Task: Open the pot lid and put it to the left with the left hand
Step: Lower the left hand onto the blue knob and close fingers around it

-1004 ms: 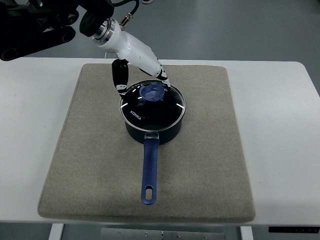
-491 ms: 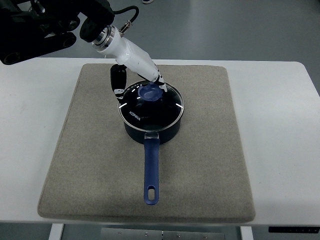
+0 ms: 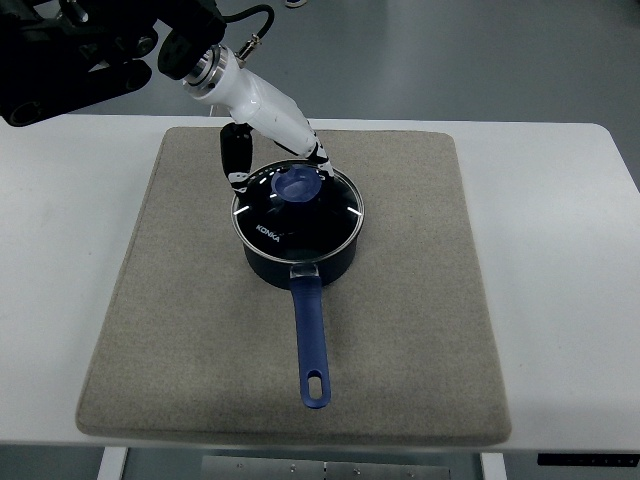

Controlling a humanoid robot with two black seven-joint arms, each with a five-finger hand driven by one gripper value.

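Observation:
A dark blue saucepan stands on the grey mat, its long blue handle pointing toward the near edge. The glass lid sits on the pan, with a blue knob at its centre. My left hand reaches in from the upper left on a white forearm. Its fingers curl against the far side of the knob. The black thumb hangs at the lid's left rim. The lid still rests flat on the pan.
The mat lies on a white table. Bare mat extends left of the pan around and to its right. The arm's black upper parts fill the top left corner.
The hand has drawn slightly left with its fingers on the knob. The pan slid a little left with it, and its handle end swung to the right.

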